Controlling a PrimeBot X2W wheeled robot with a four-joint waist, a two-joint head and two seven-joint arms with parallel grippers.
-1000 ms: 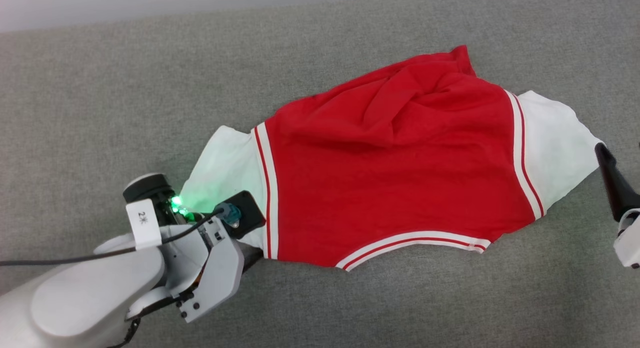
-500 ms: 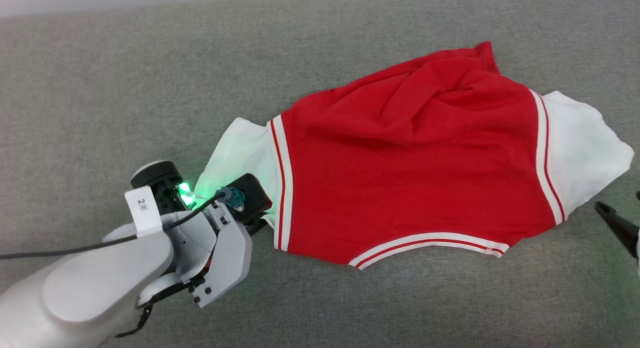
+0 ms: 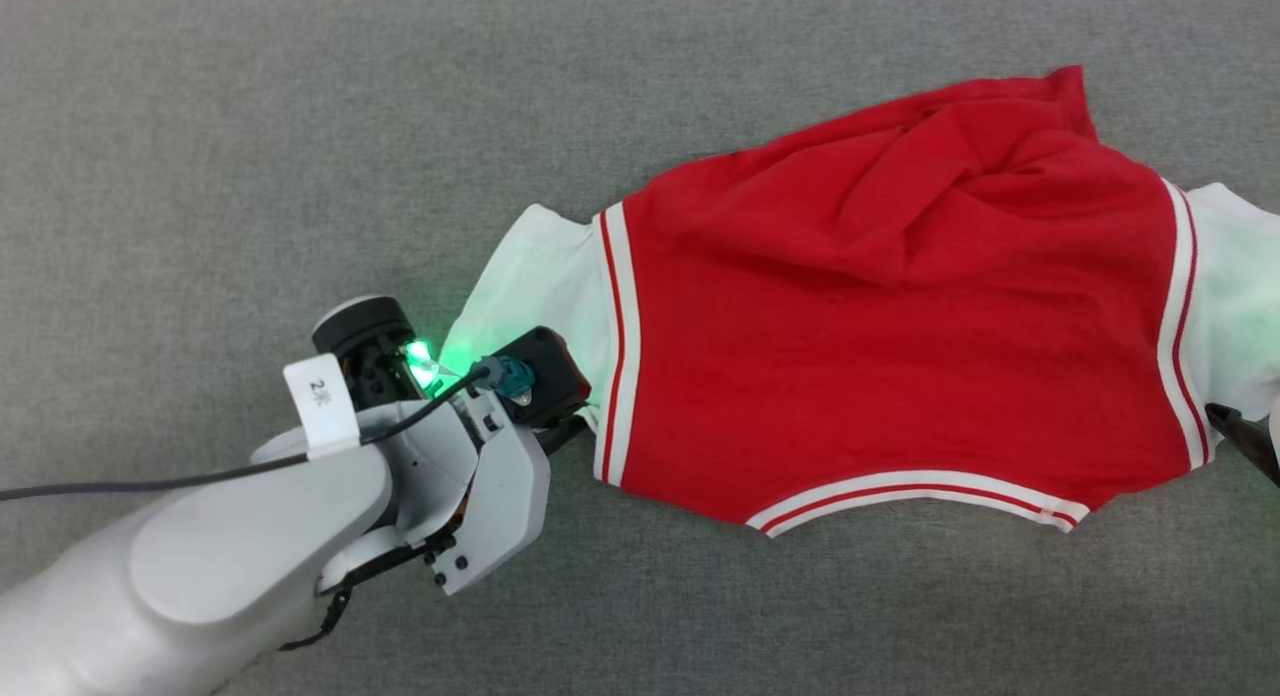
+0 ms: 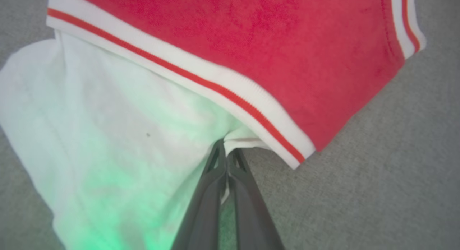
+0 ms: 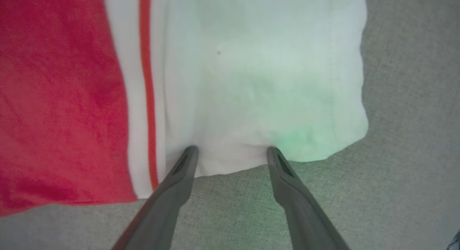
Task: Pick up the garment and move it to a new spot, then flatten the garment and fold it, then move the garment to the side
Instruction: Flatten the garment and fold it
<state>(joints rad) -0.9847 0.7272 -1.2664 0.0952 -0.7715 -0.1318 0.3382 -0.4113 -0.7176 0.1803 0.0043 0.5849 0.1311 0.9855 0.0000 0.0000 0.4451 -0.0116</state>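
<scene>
The garment, a red shirt with white sleeves and striped trim, lies spread on the grey surface, its upper red part rumpled. My left gripper is shut on the lower edge of the white sleeve, close to the striped seam; in the head view it sits at the garment's left end, mostly hidden under the wrist. My right gripper stands open with its fingertips touching the bottom edge of the other white sleeve. One of its dark fingers shows at the head view's right edge.
A grey fabric-like surface extends all around the garment. A black cable trails off to the left from my left wrist.
My left gripper has shut on the white sleeve's edge. The head camera has shifted, so the whole scene sits further right. My right gripper has come to the other sleeve's lower edge.
</scene>
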